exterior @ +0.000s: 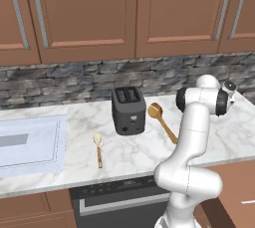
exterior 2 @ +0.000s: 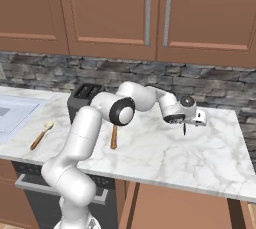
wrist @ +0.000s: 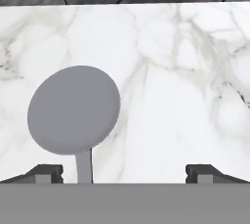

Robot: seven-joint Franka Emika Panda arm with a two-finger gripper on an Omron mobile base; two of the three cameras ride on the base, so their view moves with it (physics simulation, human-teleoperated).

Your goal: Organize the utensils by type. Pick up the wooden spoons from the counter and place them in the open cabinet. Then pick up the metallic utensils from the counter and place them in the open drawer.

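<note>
Hand view: fingers [wrist: 124, 173] are standing fully spread, gripping nothing | grey metal spoon [wrist: 73, 113] is lying on the desk [wrist: 185, 81] between them, nearer one tip, contact unclear | right base view: gripper [exterior 2: 184, 129] is hovering low at the desk's right | long wooden spoon [exterior: 162, 120] is lying beside the toaster [exterior: 128, 110] | short spoon [exterior: 98, 148] is lying left.

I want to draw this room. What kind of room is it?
It looks like a kitchen, in a computer-made scene. There is a toaster on a marble counter, brown wall cabinets above a stone backsplash, and a wooden spoon lying beside the toaster.
</note>
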